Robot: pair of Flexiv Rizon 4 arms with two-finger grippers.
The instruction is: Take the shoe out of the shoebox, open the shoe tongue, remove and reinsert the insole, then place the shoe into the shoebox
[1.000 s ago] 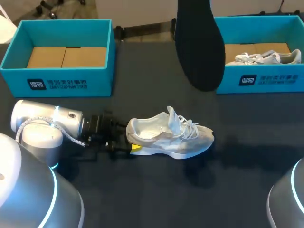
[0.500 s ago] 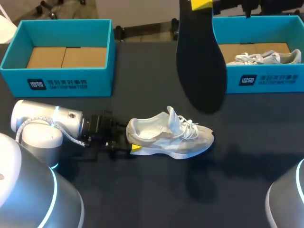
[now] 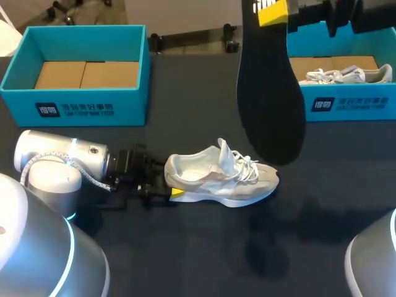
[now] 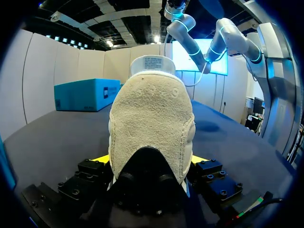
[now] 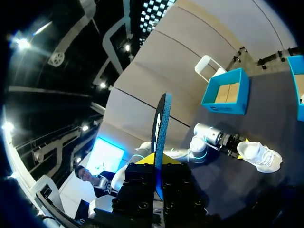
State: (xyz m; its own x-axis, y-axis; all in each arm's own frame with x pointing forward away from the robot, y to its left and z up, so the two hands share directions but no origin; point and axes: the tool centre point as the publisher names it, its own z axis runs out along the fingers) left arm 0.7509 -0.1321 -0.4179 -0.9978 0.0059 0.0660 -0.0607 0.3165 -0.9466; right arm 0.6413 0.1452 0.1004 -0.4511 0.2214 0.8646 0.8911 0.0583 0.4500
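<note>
A pale grey-white shoe stands on its sole on the dark table, toe to the right. My left gripper is at its heel. In the left wrist view the heel fills the space between the yellow tips, and both touch it: my left gripper is shut on the shoe. My right gripper hangs high above the table, shut on the heel end of a black insole that dangles toe down over the shoe's front. Seen from the right wrist, the insole stands edge-on between that gripper's fingers.
A teal shoebox with a cardboard floor stands at the back left. A second teal shoebox at the back right holds another pale shoe. My left arm lies low across the table's left side.
My right gripper has carried the insole down and to the right, so its toe end now hangs lower, just above the shoe. The left arm and the shoe have not moved.
</note>
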